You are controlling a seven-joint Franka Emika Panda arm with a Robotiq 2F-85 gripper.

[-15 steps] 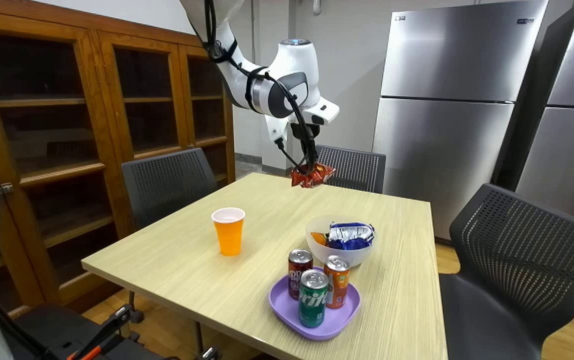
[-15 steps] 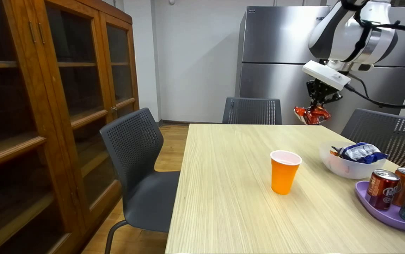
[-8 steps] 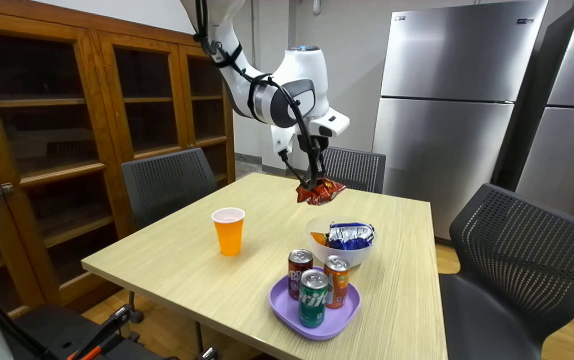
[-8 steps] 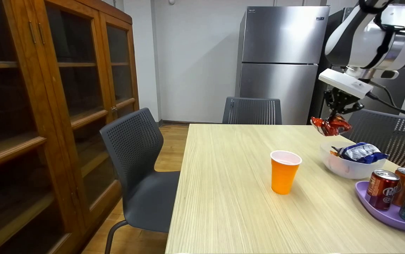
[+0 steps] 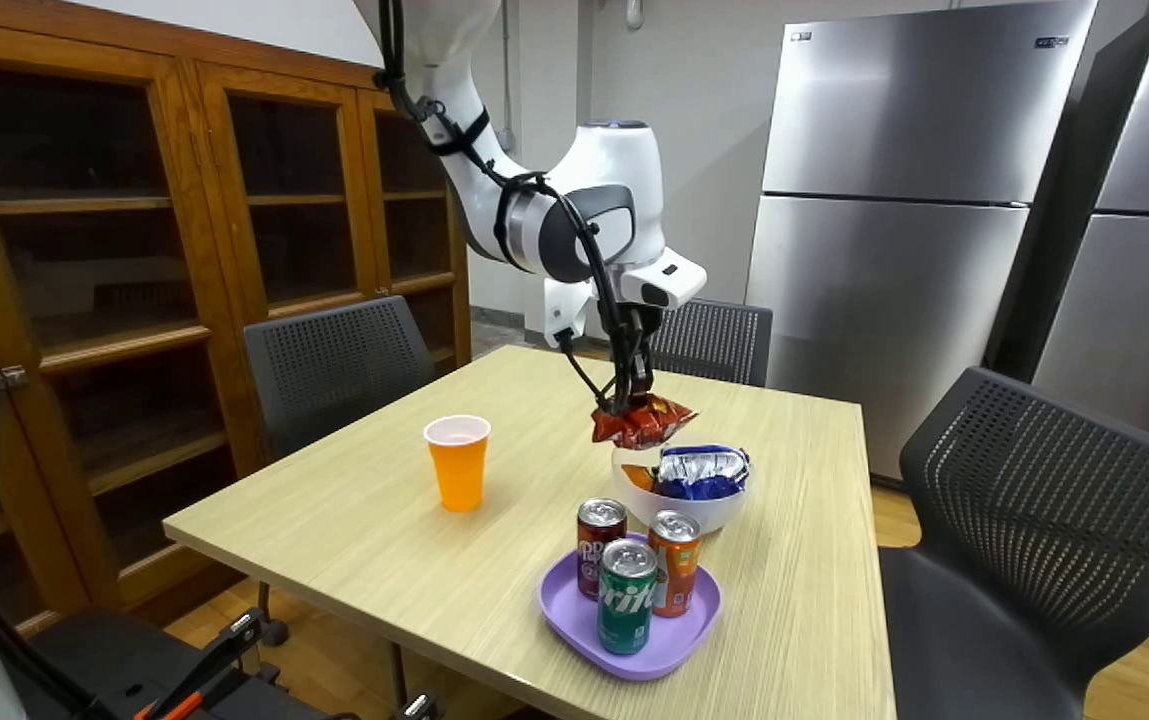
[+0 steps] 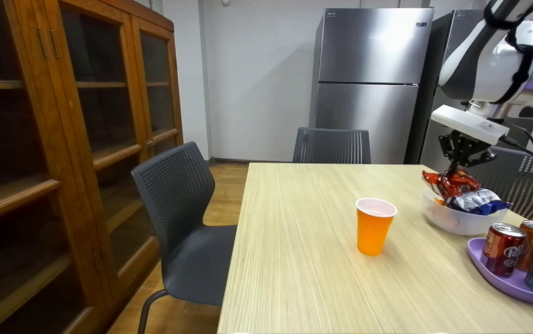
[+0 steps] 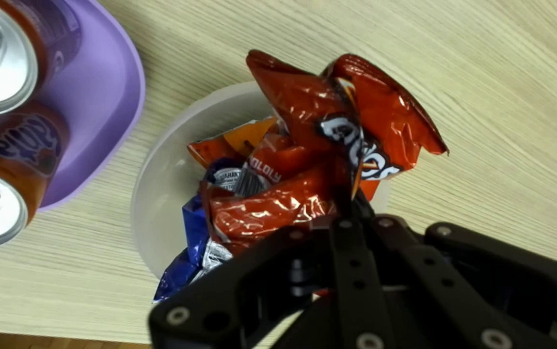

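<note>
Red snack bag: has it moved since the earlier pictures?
Yes: in both exterior views the red snack bag has moved down and rightward in frame, closer to the bowl, which has stayed put.

The bag [image 7: 302,148] is red (white-lettered), the packet [image 5: 702,474] blue and silver, the cup [image 5: 459,475] orange, the tray [image 5: 669,650] purple.

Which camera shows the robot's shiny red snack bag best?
The wrist view: there the red snack bag is big and close, with white letters showing, though the gripper covers part. Both exterior views show it too, but smaller, held right at the bowl.
</note>
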